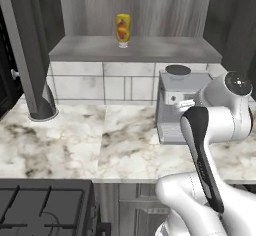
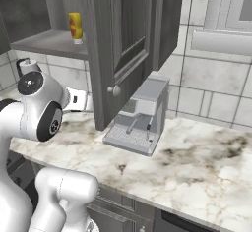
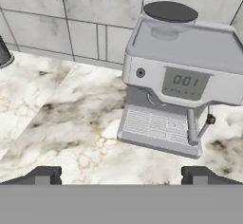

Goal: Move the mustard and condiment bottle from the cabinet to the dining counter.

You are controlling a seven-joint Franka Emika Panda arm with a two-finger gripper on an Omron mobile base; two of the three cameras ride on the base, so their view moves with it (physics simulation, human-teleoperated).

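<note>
Left base view: mustard [image 1: 123, 28] upright on cabinet [image 1: 135, 49] shelf.

Arm [image 1: 210, 130] folded up, elbow bent, forearm angled forward and down. Gripper [image 3: 121, 174] jaws wide apart, nothing between them, both fingertips [image 3: 45, 174] low in hand view.

Grey espresso machine [image 3: 182, 83] straight ahead of the tool, on the marble worktop [image 3: 71, 128] against the tiled backsplash [image 3: 71, 23]. Dark round lid on top, small display on its front, steam wand on the side, drip grille below. Stove grates [image 1: 42, 205] low, behind and left of the tool. Open cabinet door [image 1: 30, 55] far left.
</note>
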